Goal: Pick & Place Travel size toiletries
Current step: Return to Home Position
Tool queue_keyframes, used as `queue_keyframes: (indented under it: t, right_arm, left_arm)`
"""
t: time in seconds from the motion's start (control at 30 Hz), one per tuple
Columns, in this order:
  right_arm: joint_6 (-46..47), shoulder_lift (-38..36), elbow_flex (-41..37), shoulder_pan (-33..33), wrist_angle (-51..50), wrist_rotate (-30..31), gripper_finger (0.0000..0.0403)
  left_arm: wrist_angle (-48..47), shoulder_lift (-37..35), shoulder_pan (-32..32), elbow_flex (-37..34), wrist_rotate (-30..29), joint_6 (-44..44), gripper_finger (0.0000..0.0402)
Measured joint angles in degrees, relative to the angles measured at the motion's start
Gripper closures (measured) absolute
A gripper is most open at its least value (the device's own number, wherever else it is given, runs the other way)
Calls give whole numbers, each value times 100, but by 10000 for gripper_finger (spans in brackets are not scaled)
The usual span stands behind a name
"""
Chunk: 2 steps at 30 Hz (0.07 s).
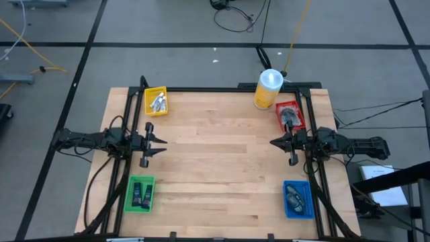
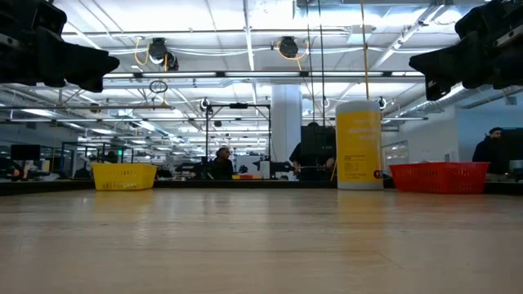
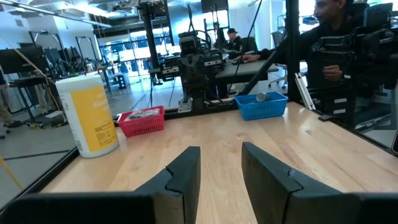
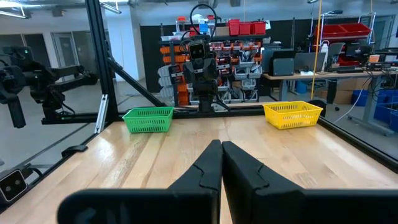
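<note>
The toiletries lie in four small trays at the table's corners. White tubes [image 1: 158, 102] are in the yellow tray [image 1: 149, 94], black packs [image 1: 141, 193] in the green tray [image 1: 129, 202], greyish wrapped items in the red tray [image 1: 280, 107], and dark bottles in the blue tray [image 1: 287, 210]. My left gripper [image 1: 162, 142] [image 3: 221, 152] hovers open at the table's left side, between the yellow and green trays. My right gripper [image 1: 273, 142] [image 4: 222, 144] hovers shut at the right side, between the red and blue trays. Both point toward the table's middle.
A big yellow canister with a white top [image 1: 267, 89] stands at the far edge next to the red tray. A black frame [image 1: 222, 89] runs along the table's far and side edges. The wooden middle of the table [image 1: 218, 161] lies between the grippers. People show in the room beyond.
</note>
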Motion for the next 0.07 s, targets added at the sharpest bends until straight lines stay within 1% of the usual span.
queue_keyframes:
  t: [0.07]
  right_arm:
    - [0, 0, 0, 0, 0, 0, 399]
  left_arm:
    - [2, 0, 0, 0, 0, 0, 284]
